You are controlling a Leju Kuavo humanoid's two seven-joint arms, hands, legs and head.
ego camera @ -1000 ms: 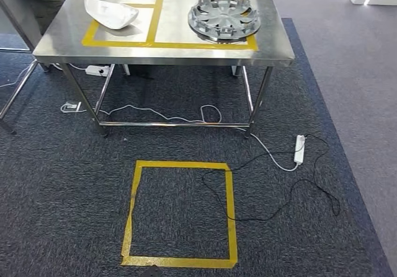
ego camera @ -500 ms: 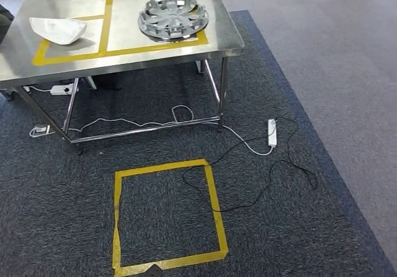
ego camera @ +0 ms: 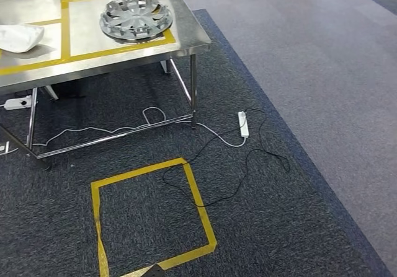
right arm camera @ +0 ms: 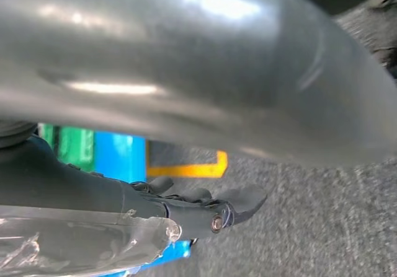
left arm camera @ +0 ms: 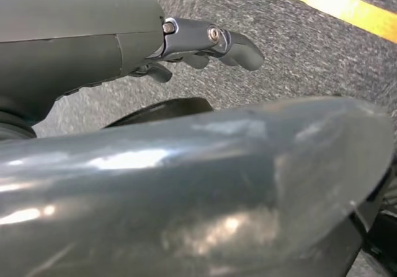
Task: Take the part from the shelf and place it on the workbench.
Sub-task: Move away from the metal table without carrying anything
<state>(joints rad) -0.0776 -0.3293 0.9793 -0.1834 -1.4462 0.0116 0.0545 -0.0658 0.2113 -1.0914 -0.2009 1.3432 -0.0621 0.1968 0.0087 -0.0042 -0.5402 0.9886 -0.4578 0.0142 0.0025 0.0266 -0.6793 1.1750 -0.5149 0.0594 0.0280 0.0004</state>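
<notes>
Wheel cover [ego camera: 136, 18] on workbench [ego camera: 187, 35], hands apparently empty

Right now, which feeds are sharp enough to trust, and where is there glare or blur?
Head view: sharp; soft sheen on the steel workbench and silver wheel cover. Left wrist view: carpet motion-blurred, glare streaks on a dark curved body part. Right wrist view: blurred, similar glare; left robot hand fairly crisp.

Yellow tape square [ego camera: 152, 218] on dark carpet, white power strip [ego camera: 243, 124], black cable [ego camera: 234, 171] trailing beside it

Silver wheel cover [ego camera: 136, 18] flat in the workbench [ego camera: 187, 32]'s larger yellow-taped square, near its corner
</notes>
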